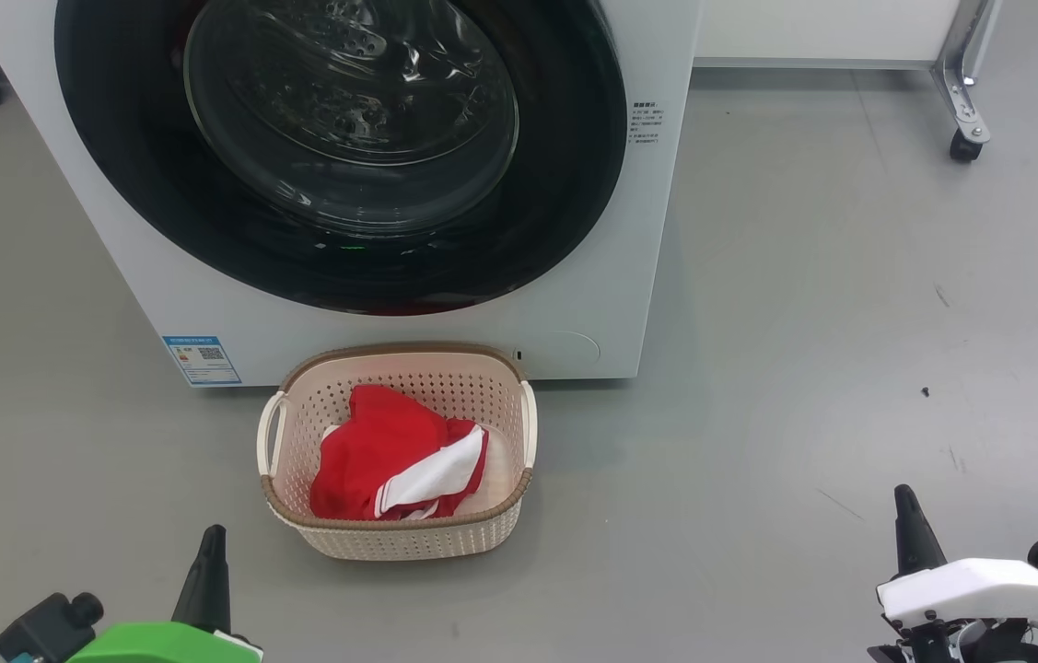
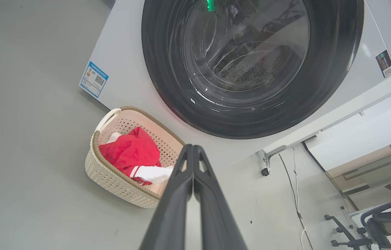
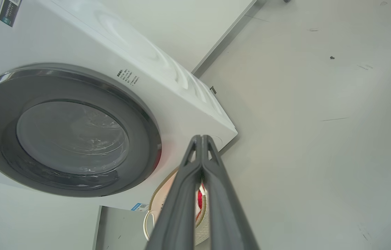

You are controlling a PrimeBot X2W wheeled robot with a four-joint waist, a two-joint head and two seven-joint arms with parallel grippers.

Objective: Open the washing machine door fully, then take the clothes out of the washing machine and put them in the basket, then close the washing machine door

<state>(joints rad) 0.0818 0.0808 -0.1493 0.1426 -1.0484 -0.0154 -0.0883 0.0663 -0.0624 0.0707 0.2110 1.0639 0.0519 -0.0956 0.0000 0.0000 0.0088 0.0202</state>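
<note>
The washing machine door (image 1: 348, 120) is shut, its black rim flush with the front of the washing machine (image 1: 592, 304); the steel drum shows dimly through the glass bowl, with glare across it. No red fabric can be made out inside.

The clothes (image 1: 371, 451), red with a broad white stripe, lie bunched in the basket (image 1: 408, 543), below its brown rim. The basket stands on the grey floor (image 1: 804, 322) right in front of the washing machine, under the door's lowest point, its far rim at the machine's base; whether they touch I cannot tell. A blue sticker (image 1: 202, 359) sits on the machine's lower front corner, just beside the basket's handle.

Left gripper (image 1: 215, 534): fingers pressed together, nothing held, out in front of the washing machine on the sticker side, beyond the basket.

Right gripper (image 1: 903, 497): fingers also pressed together, nothing held, well out from the machine's other front corner, over bare floor.
</note>
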